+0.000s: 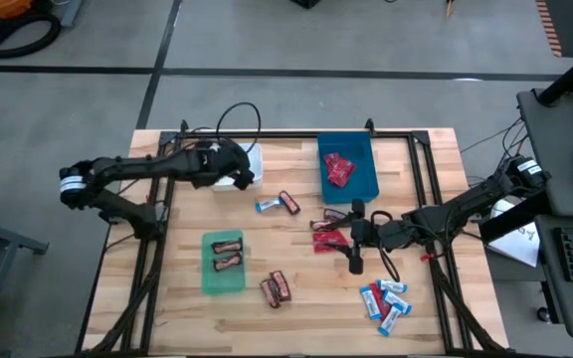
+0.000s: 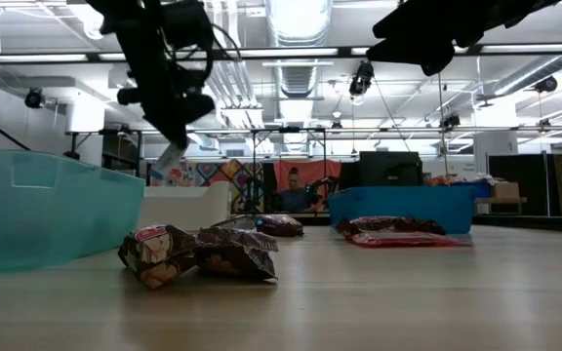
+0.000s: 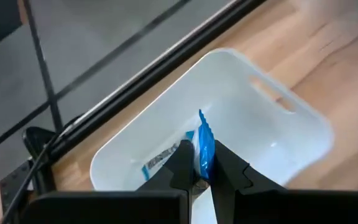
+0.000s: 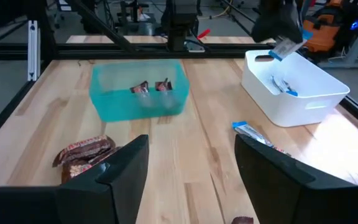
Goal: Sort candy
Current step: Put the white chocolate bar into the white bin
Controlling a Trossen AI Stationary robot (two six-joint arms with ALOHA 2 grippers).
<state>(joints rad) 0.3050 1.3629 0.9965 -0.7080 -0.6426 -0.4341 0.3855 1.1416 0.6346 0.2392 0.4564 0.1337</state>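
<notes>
My left gripper hangs over the white bin at the table's far left and is shut on a blue-and-white mini bar. It also shows in the high view. Another blue-and-white bar lies in the bin. My right gripper is open and empty, high over the table's middle right, beside red packets. Two dark brown bars lie in the green bin. Red packets lie in the blue bin. My left gripper pinches the blue-and-white bar's one end between its two fingers, from above, pointing down. The bar's free end sticks out past the fingertips. The bar is lifted clear, above the white bin, as the right wrist view also shows.
Loose sweets lie on the table: several blue-and-white bars at the near right, dark brown bars near the green bin, a blue and a brown bar mid-table. A black frame rail runs along the far edge.
</notes>
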